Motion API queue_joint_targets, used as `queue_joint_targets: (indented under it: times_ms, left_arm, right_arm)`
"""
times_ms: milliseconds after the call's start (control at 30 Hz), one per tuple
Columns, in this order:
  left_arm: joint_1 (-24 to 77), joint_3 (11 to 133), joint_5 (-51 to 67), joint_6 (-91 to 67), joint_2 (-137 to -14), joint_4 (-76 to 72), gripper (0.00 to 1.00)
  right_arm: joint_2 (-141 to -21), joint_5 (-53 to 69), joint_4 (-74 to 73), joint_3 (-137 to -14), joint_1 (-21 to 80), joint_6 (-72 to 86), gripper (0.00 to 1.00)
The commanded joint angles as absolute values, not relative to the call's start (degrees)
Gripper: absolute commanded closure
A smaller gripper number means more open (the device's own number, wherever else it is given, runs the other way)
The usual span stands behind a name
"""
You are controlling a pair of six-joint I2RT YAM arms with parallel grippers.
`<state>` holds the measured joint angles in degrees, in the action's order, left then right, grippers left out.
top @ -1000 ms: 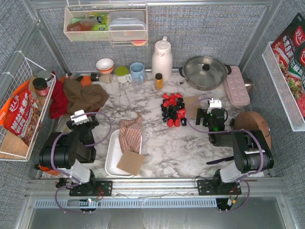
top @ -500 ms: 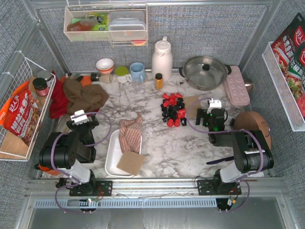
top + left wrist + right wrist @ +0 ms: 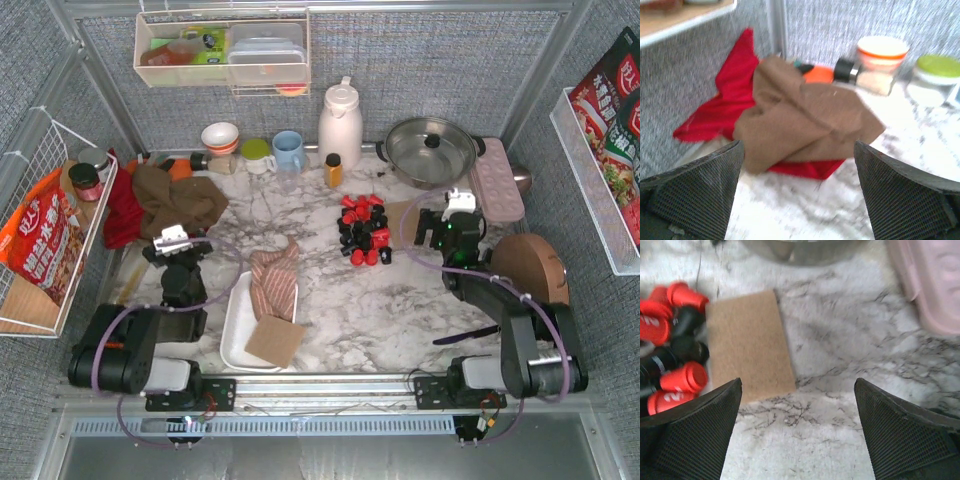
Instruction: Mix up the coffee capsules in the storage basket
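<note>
The coffee capsules, red and black, lie in a loose pile on the marble table, outside the storage basket. Some show at the left edge of the right wrist view. The storage basket, a shallow white tray, sits near the front and holds a striped pink cloth and a brown pad. My right gripper is open and empty, right of the pile, over bare marble. My left gripper is open and empty, left of the basket, facing the heaped cloths.
A brown cloth lies on a red cloth at the back left. A tan pad lies beside the capsules. A pink dimpled tray, a pot, a white jug, an orange bottle and cups line the back. A round wooden board is at the right.
Both arms have risen a little. The right gripper moved toward the back right; the left gripper moved a little toward the cloths. Nothing was picked up.
</note>
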<state>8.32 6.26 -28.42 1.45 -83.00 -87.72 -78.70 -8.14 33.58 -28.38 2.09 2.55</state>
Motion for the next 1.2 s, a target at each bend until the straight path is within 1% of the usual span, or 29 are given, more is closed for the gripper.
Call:
queue_joint_targets:
  times_ms: [0,100,300,400,600,800,967,1067,1167]
  left_arm:
    - [11.8,12.5,-32.5,3.7,-73.4,-70.3,0.01]
    - [12.1,17.9,-32.4,-3.1,-66.4,-53.4,0.01]
    - [12.0,30.1,-33.6,-19.1,-58.3,-21.3,0.01]
    - [12.1,34.0,-33.4,-25.9,-53.5,-10.6,0.01]
    - [12.0,37.0,-24.2,-27.2,-43.4,2.5,0.01]
    - [12.0,40.4,-7.9,-24.2,-36.8,15.2,0.01]
    - [12.1,38.8,2.4,-23.1,-34.4,19.2,0.01]
    - [12.5,36.5,4.5,-23.2,-34.1,18.7,0.01]
    - [14.5,36.2,3.4,-23.6,-34.4,18.9,0.01]
  right_arm:
    - [-73.3,-14.9,18.3,-32.4,2.6,6.4,0.01]
    - [-69.5,-15.3,13.5,-33.7,3.1,8.2,0.01]
    - [-62.0,-15.2,6.9,-35.3,6.4,9.5,0.01]
    - [-58.6,-15.3,3.3,-36.4,8.7,10.0,0.01]
    - [-52.8,-15.3,-3.5,-38.4,15.6,11.2,0.01]
    - [-48.6,-14.5,-9.4,-40.3,24.7,11.7,0.01]
    - [-46.6,-15.3,-12.5,-40.9,32.6,13.7,0.04]
    - [-46.3,-17.2,-12.5,-40.4,37.2,16.2,0.06]
    - [-47.6,-19.1,-11.7,-40.0,42.3,18.4,0.10]
